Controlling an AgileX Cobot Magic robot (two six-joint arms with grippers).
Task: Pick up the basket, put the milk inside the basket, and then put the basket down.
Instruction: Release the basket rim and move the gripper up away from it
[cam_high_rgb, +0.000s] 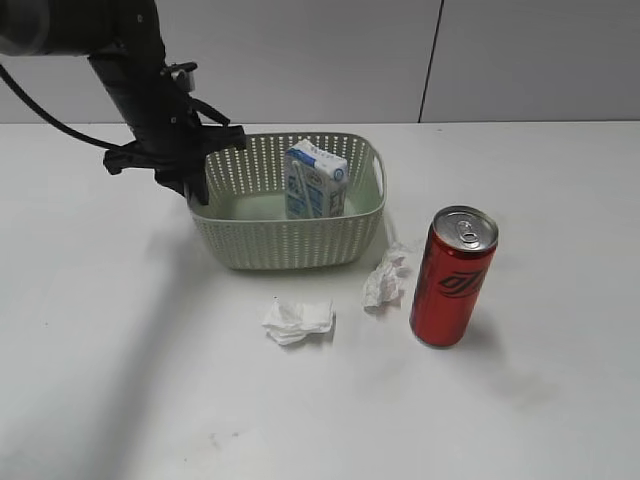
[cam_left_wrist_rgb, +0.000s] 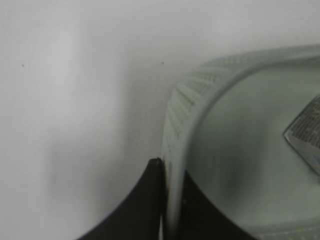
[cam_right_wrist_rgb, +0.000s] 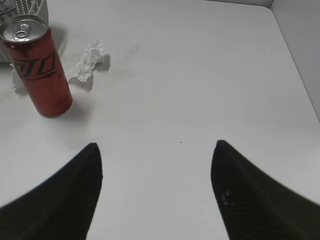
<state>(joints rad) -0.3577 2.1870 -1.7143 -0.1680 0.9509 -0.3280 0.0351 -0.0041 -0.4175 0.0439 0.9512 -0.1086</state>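
The pale green basket (cam_high_rgb: 290, 245) stands on the white table in the exterior view. The white-and-blue milk carton (cam_high_rgb: 315, 181) stands upright inside it. My left gripper (cam_high_rgb: 197, 180) is shut on the basket's left rim. In the left wrist view the two black fingers (cam_left_wrist_rgb: 170, 172) pinch the rim of the basket (cam_left_wrist_rgb: 187, 107), and a corner of the milk carton (cam_left_wrist_rgb: 306, 135) shows at the right. My right gripper (cam_right_wrist_rgb: 156, 150) is open and empty above bare table; it does not show in the exterior view.
A tall red soda can (cam_high_rgb: 452, 276) stands right of the basket; it also shows in the right wrist view (cam_right_wrist_rgb: 40, 65). Two crumpled white tissues (cam_high_rgb: 298, 320) (cam_high_rgb: 386, 277) lie in front of the basket. One tissue (cam_right_wrist_rgb: 90, 60) lies beside the can.
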